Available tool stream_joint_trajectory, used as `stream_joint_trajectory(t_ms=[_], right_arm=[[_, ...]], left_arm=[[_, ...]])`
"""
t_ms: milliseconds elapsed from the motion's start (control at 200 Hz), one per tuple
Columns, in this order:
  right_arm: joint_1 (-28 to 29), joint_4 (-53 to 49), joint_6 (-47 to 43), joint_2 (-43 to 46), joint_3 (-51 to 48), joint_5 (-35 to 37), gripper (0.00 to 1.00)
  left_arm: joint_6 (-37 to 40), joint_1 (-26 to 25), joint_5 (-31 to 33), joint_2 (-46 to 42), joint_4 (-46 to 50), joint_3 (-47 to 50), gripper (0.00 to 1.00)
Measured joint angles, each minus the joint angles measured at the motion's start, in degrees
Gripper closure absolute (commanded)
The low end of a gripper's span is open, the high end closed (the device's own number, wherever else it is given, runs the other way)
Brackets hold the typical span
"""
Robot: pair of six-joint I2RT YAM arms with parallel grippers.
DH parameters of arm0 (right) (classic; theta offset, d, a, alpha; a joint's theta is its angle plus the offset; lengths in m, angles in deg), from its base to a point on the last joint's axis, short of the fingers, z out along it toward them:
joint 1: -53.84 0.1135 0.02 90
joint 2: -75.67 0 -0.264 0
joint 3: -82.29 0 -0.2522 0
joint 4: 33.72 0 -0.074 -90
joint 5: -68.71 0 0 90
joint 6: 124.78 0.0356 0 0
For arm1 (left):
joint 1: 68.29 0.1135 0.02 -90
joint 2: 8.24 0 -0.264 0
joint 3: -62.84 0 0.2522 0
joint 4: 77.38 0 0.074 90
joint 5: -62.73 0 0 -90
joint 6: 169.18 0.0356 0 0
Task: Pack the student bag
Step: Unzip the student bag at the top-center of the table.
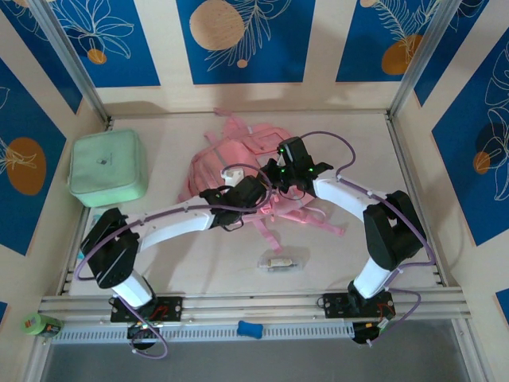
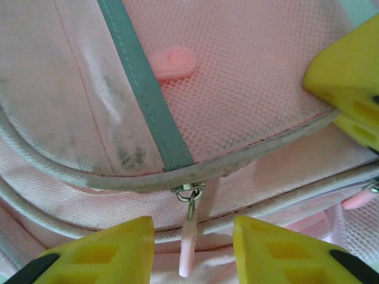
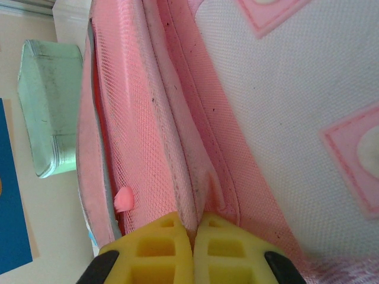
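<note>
Blue flower-print walls (image 1: pixel 238 40) close in a beige table (image 1: pixel 199 263). The pink student bag (image 1: pixel 231 155) lies flat at the middle of the table towards the far side, its straps trailing to the near side. A mint green square case (image 1: pixel 107 169) sits well apart to its left.

Both arms reach in over the bag. The right gripper (image 3: pixel 194 228) has its yellow fingers pressed together on a raised fold of the bag's pink fabric beside a mesh pocket. The left gripper (image 2: pixel 194 228) hovers close over a front pocket with its fingers partly open, holding nothing; a pink zipper pull (image 2: pixel 187 251) hangs between them. A small clear packet (image 1: pixel 278 263) lies on the table near the straps.
</note>
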Motion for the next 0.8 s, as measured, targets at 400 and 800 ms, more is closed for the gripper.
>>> stream_joint_trajectory(t_ms=[400,800], right_arm=[[0.0,-0.5,-1.4,-0.2,0.3,0.0,1.0],[-3.0,-6.5,-8.1,-0.8,4.6,-3.1,1.0]], left_arm=[[2.8,2.9,-3.0,2.8,-0.2,-1.2,0.98],[12.3,6.8,-6.9,-5.9,-3.6,5.5,1.0]])
